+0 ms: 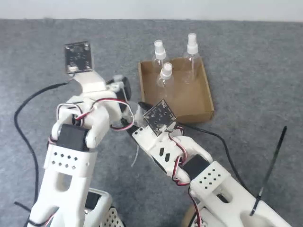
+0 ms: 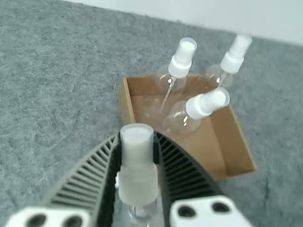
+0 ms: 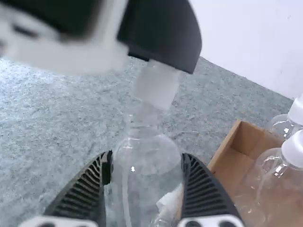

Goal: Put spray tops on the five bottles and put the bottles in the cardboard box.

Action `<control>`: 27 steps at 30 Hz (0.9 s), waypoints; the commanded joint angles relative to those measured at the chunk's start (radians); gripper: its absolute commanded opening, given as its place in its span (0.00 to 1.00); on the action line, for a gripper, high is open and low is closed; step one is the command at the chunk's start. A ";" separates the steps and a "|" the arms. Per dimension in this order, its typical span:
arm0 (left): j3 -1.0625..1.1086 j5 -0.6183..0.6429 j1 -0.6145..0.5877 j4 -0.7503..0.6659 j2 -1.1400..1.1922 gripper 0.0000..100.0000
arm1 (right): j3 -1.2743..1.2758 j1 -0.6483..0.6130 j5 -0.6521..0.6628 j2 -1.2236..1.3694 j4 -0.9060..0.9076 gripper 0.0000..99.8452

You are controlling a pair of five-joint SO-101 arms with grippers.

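My left gripper point(image 2: 137, 142) is shut on a white spray top point(image 2: 137, 158), which sits on the neck of a clear bottle point(image 3: 147, 165). My right gripper point(image 3: 144, 175) is shut around that bottle's body and holds it upright. In the high view both grippers meet just to the left of the cardboard box point(image 1: 206, 101). Three clear bottles with white spray tops stand in the box: one near the middle point(image 1: 166, 71) and two by the far wall point(image 1: 160, 49) point(image 1: 191, 45). In the left wrist view the box point(image 2: 236, 151) lies beyond the held top.
The table is covered in grey carpet-like cloth. A black cable point(image 1: 21, 123) loops at the left, and another point(image 1: 213, 135) runs beside the box's near corner. A black strap point(image 1: 272, 165) sticks up at the right. The arm bases fill the front edge.
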 commanded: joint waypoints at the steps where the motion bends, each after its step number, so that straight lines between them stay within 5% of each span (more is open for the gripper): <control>1: -0.018 -0.061 0.025 0.064 -0.028 0.01 | -0.017 0.042 -0.014 -0.058 -0.039 0.01; 9: 0.015 -0.121 0.025 0.089 -0.118 0.02 | -0.017 0.070 -0.092 -0.067 -0.038 0.01; 15: 0.033 -0.155 0.015 0.081 -0.129 0.12 | -0.017 0.068 -0.092 -0.067 -0.033 0.01; 27: -0.351 -0.212 -0.068 0.172 -0.041 0.17 | 0.011 0.068 -0.092 -0.067 -0.038 0.01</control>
